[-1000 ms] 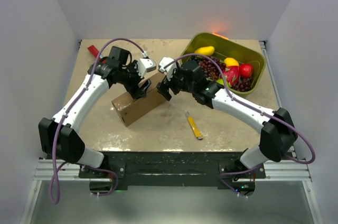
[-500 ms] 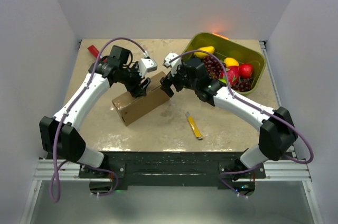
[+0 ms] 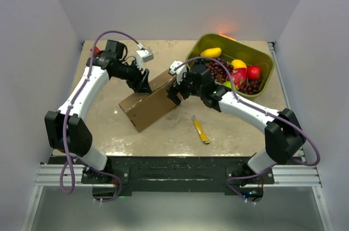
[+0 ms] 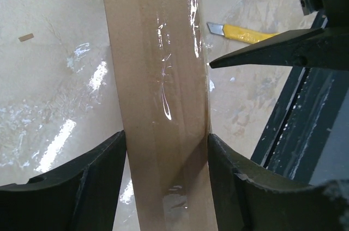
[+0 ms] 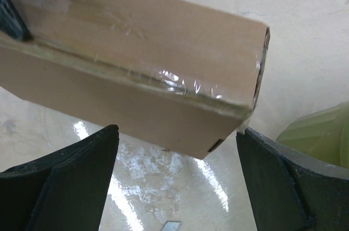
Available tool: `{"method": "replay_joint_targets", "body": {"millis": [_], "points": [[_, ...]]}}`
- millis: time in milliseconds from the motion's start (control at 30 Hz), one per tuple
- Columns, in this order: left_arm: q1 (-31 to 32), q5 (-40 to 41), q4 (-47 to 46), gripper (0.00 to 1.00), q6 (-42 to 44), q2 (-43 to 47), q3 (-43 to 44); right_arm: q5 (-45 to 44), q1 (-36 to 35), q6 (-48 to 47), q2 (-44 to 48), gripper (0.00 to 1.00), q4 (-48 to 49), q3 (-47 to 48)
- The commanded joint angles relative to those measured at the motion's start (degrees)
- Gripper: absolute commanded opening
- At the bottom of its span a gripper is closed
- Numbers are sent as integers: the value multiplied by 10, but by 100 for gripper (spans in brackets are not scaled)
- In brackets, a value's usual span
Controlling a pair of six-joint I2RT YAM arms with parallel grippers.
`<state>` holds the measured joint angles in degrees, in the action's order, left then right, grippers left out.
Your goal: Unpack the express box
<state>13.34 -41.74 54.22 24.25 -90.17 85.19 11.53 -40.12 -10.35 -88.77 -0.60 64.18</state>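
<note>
Over the last second the left arm has swung its elbow out toward the left wall. The left gripper (image 3: 145,85) has narrowed from wide open to a partial closure, and its 2 fingers (image 4: 103,171) now press on either side of the taped narrow face of the express box (image 3: 152,102). That reads as a pinch grip on the box rather than a hover.

The box stands on a long edge at the middle of the table (image 3: 109,127), angled from near-left to far-right. It has shifted a little with the left arm's move and looks slightly raised at its far end. The clear tape along the seam looks unbroken, so the box is judged to be sealed, with the unpacking proper not begun.

The right gripper (image 3: 173,93) has kept its jaws fully spread at the box's right end. Its fingers (image 5: 65,182) sit on either side of that end but are clear of the cardboard and hold nothing. With the box now steadied, it looks free to work the seam or fetch the yellow utility knife (image 3: 200,129), which lies untouched to the right. The green fruit tub (image 3: 232,47) sits beyond, at the far right.
</note>
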Motion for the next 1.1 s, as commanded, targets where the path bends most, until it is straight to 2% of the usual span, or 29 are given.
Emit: {"method": "replay_joint_targets", "body": {"millis": [0,200,333,533,700,767,800,833,900,933,1033,1067], "points": [[-36,-119,-5,0,-43,-8,7,7,0,-11,3,91,20,-9],[-61,-206,-29,0,-87,-14,-8,8,0,-8,0,91,24,-14],[-73,-300,-34,0,-99,-15,-28,8,0,-9,-17,91,33,-14],[-93,-368,-68,0,-146,-3,-63,0,0,-48,-62,91,39,-13],[-104,-377,-84,0,-163,5,-81,-15,0,-63,-82,91,40,-16],[-104,-303,-89,0,-163,17,-83,-15,1,-59,-75,91,31,-5],[-104,-278,-83,10,-129,24,-80,-12,0,-56,-72,91,28,1],[-99,-211,-74,37,-106,38,-65,-6,1,-48,-68,91,25,5],[-88,-157,-78,67,-83,53,-54,-1,2,-38,-60,91,17,13],[-86,-114,-84,71,-87,65,-48,1,2,-35,-57,91,16,14],[-73,-77,-103,85,-120,74,-41,4,2,-31,-55,91,14,10],[-62,-64,-98,87,-133,73,-36,4,1,-29,-56,91,16,7]]}}
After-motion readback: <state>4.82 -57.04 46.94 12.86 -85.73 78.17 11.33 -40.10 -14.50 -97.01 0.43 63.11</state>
